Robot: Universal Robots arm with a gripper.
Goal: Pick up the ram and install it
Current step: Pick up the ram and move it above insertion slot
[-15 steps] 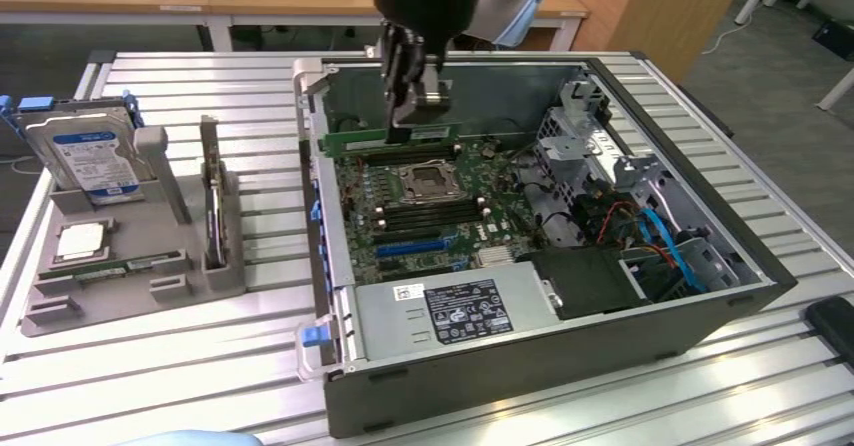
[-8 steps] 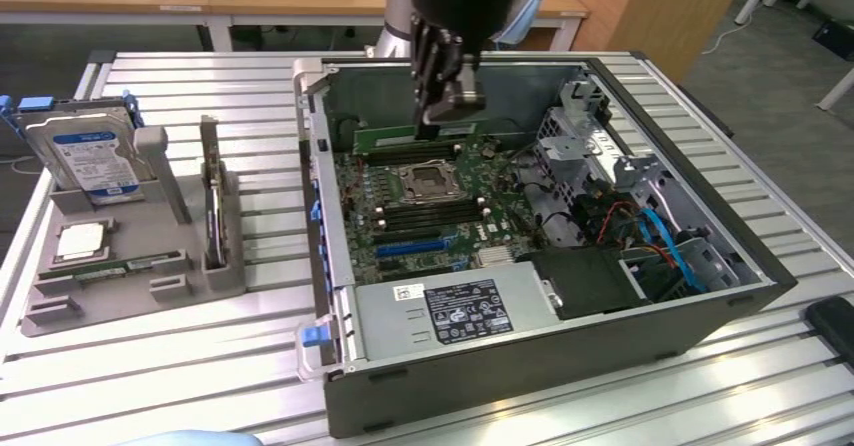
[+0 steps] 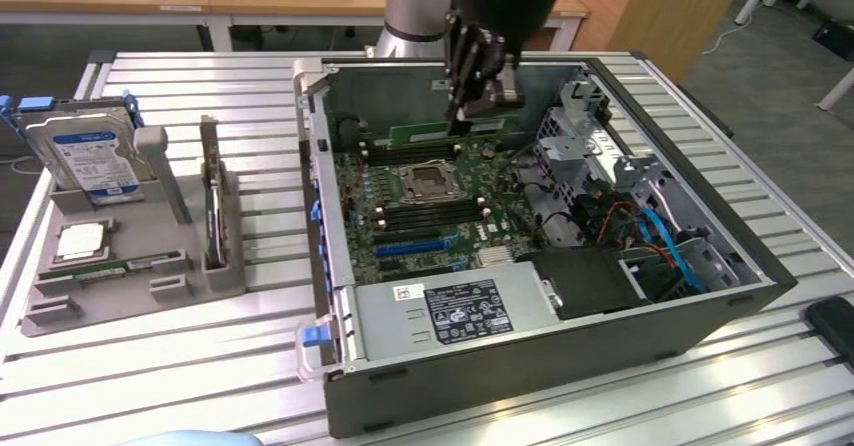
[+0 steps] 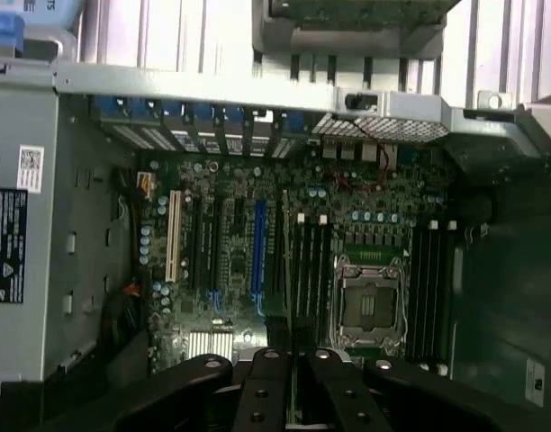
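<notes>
Quick tally: one open case (image 3: pixel 534 366), one motherboard (image 3: pixel 461 228), one CPU socket (image 3: pixel 427 181), one power supply (image 3: pixel 454 311). Ram makes two, with one ram stick (image 4: pixel 288 288) over the motherboard and a second ram stick (image 3: pixel 130 265) on the one tray (image 3: pixel 134 301) — plus one hard drive (image 3: pixel 94 156) and one processor chip (image 3: pixel 80 238).

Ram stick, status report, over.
Claw shut on ram stick. Held edge-on above memory slots beside processor socket. Nothing seen between stick and slots.

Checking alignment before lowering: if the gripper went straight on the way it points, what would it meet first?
Likely the dark memory slots beside the processor socket on the motherboard: the ram clamped in the gripper, seen edge-on, lines up with them. Depth is unclear.
</notes>
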